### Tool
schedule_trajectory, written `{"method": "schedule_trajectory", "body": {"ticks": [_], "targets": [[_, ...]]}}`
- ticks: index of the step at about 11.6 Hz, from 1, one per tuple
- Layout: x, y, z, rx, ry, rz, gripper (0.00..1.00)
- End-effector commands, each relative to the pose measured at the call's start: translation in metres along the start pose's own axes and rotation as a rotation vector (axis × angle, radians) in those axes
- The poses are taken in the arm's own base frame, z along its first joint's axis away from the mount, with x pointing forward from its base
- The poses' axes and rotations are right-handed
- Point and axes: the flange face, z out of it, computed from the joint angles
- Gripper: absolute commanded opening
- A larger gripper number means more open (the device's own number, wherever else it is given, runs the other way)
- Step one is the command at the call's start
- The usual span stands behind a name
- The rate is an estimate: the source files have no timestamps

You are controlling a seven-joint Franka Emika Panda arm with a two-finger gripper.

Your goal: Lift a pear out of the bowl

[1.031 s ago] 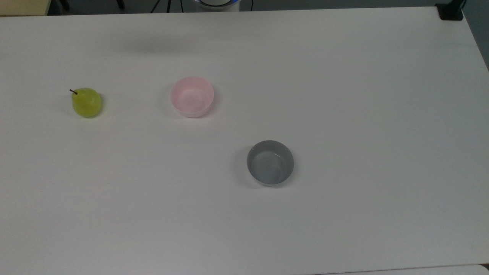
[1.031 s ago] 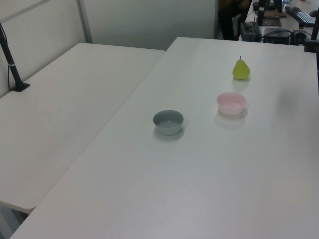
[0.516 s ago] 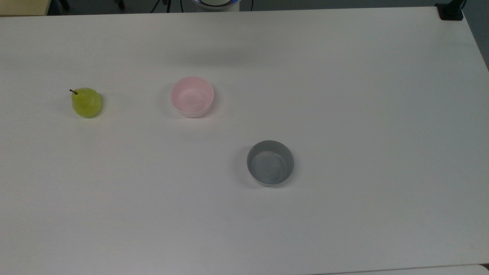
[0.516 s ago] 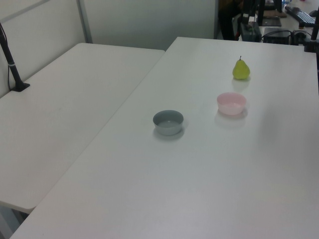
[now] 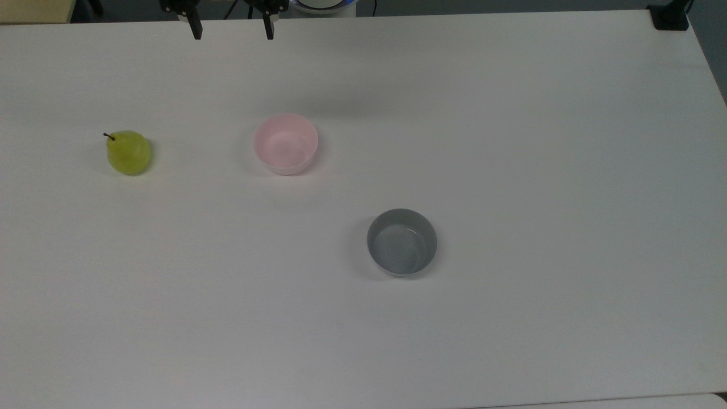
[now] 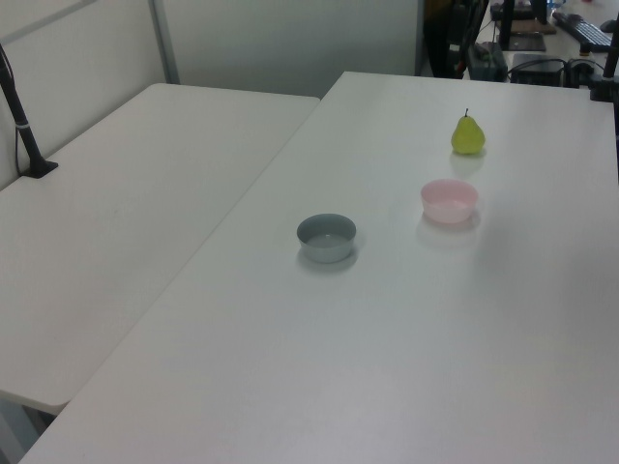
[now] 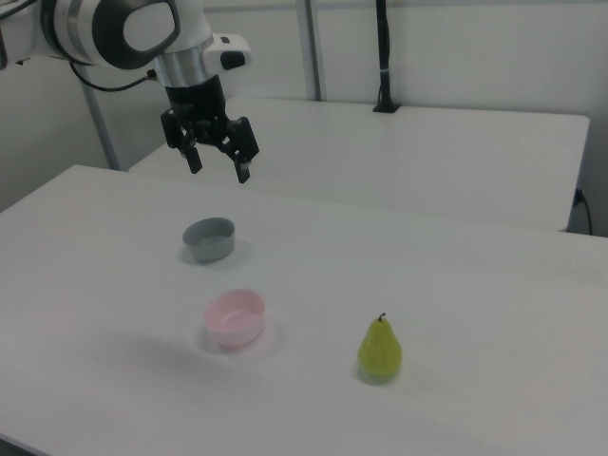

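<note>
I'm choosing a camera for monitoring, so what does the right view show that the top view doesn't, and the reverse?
Right view alone: the white robot arm and its whole black gripper, open, high above the table. Top view alone: straight down into the small pale pink bowl and the small grey bowl, both empty. Shared: both bowls, and the yellow-green pear standing on the white table, apart from the pink bowl.

We see white table (image 6: 406, 329); second white table (image 6: 106, 213) at left view's left; pale partition wall (image 6: 290, 43) far behind.
</note>
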Motion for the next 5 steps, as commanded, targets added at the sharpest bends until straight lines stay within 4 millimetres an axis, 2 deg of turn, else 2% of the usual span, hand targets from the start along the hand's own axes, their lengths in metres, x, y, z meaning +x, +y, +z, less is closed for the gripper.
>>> {"method": "schedule_trajectory", "body": {"ticks": [1, 5], "targets": [[0.001, -0.0017, -0.0009, 0.0, 0.016, 0.016, 1.0], [0.0005, -0.0053, 0.0006, 0.002, 0.006, 0.008, 1.0]]}}
